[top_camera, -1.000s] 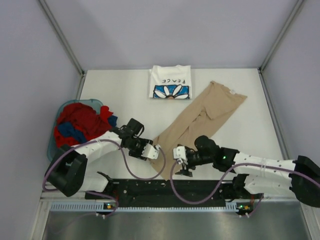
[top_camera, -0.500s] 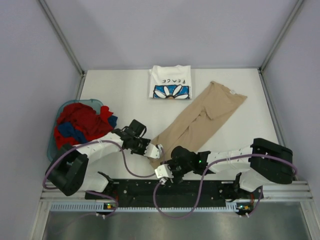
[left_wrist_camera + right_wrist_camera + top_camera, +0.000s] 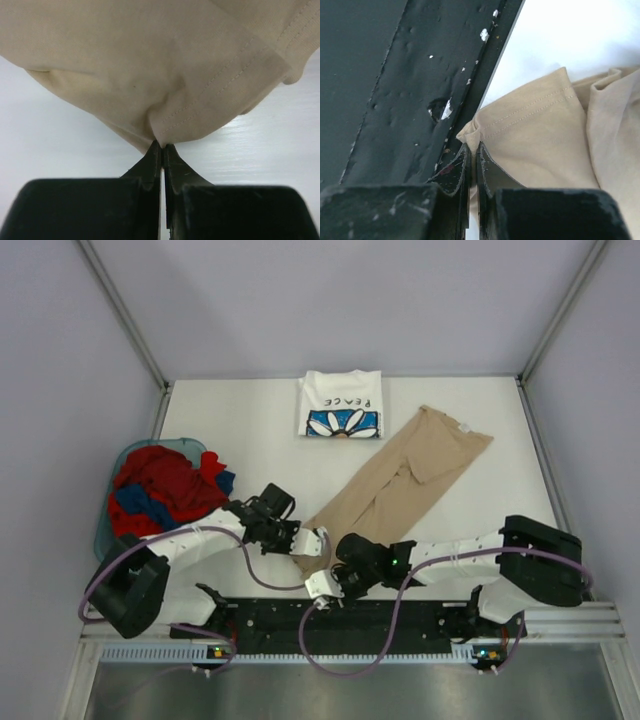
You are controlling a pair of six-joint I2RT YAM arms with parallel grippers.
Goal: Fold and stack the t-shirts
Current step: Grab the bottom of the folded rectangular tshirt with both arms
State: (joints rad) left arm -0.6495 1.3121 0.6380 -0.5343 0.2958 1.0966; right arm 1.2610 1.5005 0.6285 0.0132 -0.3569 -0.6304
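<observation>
White table (image 3: 240, 430) holds folded shirt (image 3: 341, 404) — lettered "PEACE".

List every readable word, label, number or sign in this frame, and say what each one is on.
"PEACE": printed above the blue daisy on the folded white t-shirt at the far edge of the table, seen right way up in the top view.
No other text is readable: none shows on the tan t-shirt, the basket or the arms.

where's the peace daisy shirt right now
In the top view, the folded daisy-print t-shirt lies at the table's far edge, centre, just left of the tan t-shirt's far end.
</observation>
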